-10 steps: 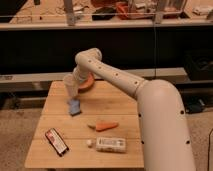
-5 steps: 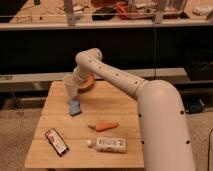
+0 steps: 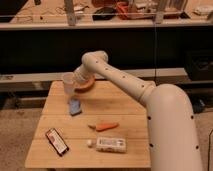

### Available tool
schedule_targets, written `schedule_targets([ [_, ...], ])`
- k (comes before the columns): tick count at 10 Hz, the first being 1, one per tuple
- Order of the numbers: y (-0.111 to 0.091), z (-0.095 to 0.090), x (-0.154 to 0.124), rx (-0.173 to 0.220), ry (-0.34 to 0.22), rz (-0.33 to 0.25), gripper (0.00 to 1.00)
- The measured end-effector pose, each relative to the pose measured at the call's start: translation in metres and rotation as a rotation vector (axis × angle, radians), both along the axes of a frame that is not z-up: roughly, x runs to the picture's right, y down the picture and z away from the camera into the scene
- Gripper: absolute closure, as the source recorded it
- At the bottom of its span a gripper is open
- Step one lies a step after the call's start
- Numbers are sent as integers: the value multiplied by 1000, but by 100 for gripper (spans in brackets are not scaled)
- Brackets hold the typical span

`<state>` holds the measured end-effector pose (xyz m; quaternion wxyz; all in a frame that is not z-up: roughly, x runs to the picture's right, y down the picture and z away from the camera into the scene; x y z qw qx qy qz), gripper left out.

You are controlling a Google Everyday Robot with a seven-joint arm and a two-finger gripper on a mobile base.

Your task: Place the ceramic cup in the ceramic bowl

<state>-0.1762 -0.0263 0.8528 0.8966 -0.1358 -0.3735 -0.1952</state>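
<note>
The pale ceramic cup (image 3: 67, 82) is upright in my gripper (image 3: 75, 85), held a little above the far left part of the wooden table (image 3: 125, 107). The gripper is shut on the cup. The orange-brown ceramic bowl (image 3: 87, 86) sits on the table just right of and behind the cup, and the gripper and wrist partly hide it. My arm reaches in from the lower right.
A blue sponge-like object (image 3: 75, 106) lies just below the cup. An orange carrot (image 3: 105, 126), a white bottle (image 3: 111, 144) and a black-and-white object (image 3: 56, 141) lie toward the front. A dark shelf stands behind the table.
</note>
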Motion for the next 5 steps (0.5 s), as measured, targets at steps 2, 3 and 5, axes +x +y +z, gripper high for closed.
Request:
schedule_targets([
  [2, -12, -1, -6, 19, -39, 15, 100],
  [3, -19, 0, -6, 39, -37, 19, 100],
  [5, -35, 1, -7, 90, -29, 24, 100],
])
